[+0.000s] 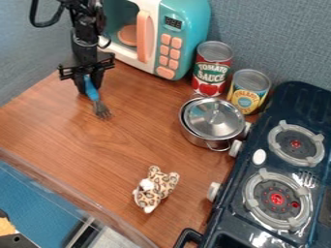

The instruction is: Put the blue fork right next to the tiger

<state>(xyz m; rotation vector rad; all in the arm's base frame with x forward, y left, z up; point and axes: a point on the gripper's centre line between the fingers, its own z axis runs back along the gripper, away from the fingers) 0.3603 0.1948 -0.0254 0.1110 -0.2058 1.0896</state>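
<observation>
Dark toy stove (223, 220) nearest, blue fork (92, 91) pinched well away from the leopard-spotted plush (155, 190)

The plush lies on the wood-grain tabletop (77, 145), and every place here is reckoned from it, left and right as viewed. Behind it and to its left hangs the black gripper (90, 88), its two fingers drawn in on the fork's blue handle, pinching it. The fork slants, handle up and grey tines down; whether the tines touch the wood, I cannot tell. Farther back from the plush is a teal-and-white toy microwave (186, 22) with salmon buttons. Behind the plush and to its right sits a lidded metal saucepan (188, 131). Beyond that stand a tomato sauce can (211, 70) and, just beside it, a yellow-labelled can (248, 94). The stove runs along the plush's right side.
</observation>
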